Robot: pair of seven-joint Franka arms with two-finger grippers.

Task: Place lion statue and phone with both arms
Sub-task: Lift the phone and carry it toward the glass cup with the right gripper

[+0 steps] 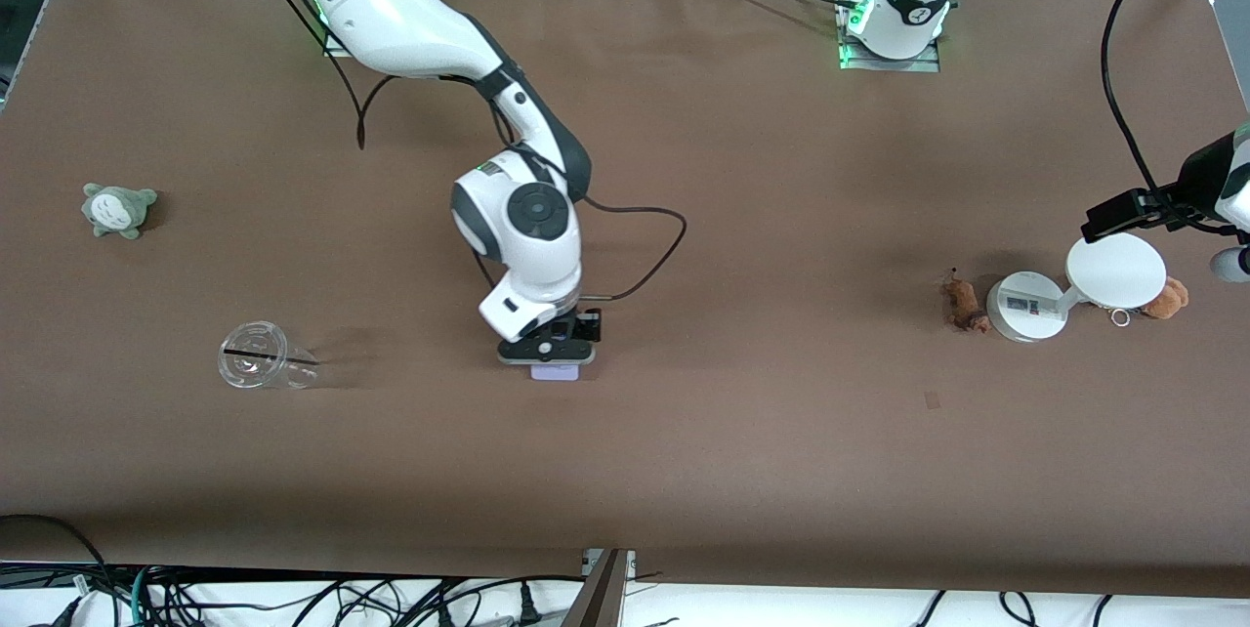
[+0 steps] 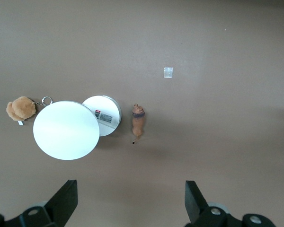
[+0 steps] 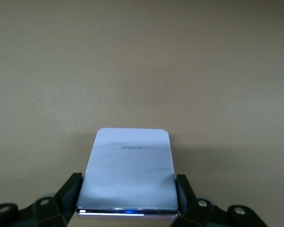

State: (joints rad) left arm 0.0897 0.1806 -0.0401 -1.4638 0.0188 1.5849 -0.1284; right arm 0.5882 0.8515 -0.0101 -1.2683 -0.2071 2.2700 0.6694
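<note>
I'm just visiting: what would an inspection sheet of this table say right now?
Surface: brown table, flat.
Job's things: phone between the right end effector fingers; lion statue lying beside the white disc stand.
Clutter: plush bear, clear cup on its side, grey plush.
End effectors: right shut on phone at table centre; left end effector open, over the stand.
Cables: black lead trailing from right arm.
Surroundings: cords along front edge.

The brown table (image 1: pixel 742 432) carries a grey plush (image 1: pixel 117 210) and a tipped clear cup (image 1: pixel 262 368) toward the right arm's end. The phone (image 1: pixel 555 373) is held above mid-table. Toward the left arm's end sit the lion statue (image 1: pixel 963 304), white disc stand (image 1: pixel 1025 308) and orange-brown bear (image 1: pixel 1168 297).
</note>
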